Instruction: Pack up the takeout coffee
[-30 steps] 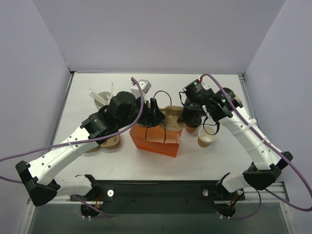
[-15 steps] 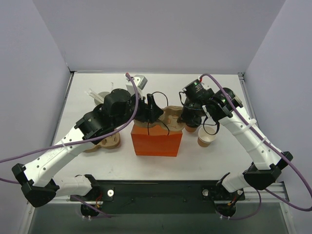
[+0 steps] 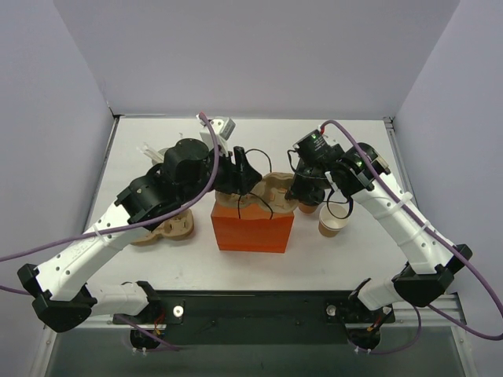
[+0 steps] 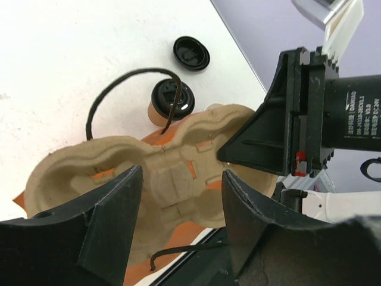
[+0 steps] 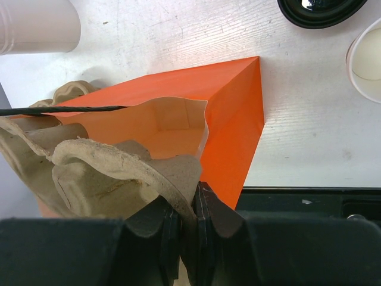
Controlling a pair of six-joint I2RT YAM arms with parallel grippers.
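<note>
Bag (image 3: 251, 229) squaring is the change: a second ago the orange bag sat skewed with its mouth pulled toward the left arm; it now stands upright, front face parallel to the near edge. The left gripper (image 4: 181, 179) has risen a little. Its jaws are spread, have narrowed slightly, and grasp nothing. The right gripper (image 5: 189, 208) has not shifted and is clenched on the rim of the pulp carrier (image 3: 275, 188), which hangs over the bag's mouth.

Reading: the bag is set and the carrier is going in first. The takeout coffee (image 4: 170, 100), lid on, stands on the table just beyond the carrier, outside the bag and untouched, so the packing proper is not begun.

Edges and room: the carrier's lobes overlap the bag's paper lip, and a black cord handle (image 4: 128, 80) arcs across the mouth, so snagging is likely. The lidless cup (image 3: 332, 225) stands just right of the bag, near the right wrist. The near side of the table gives more room.
</note>
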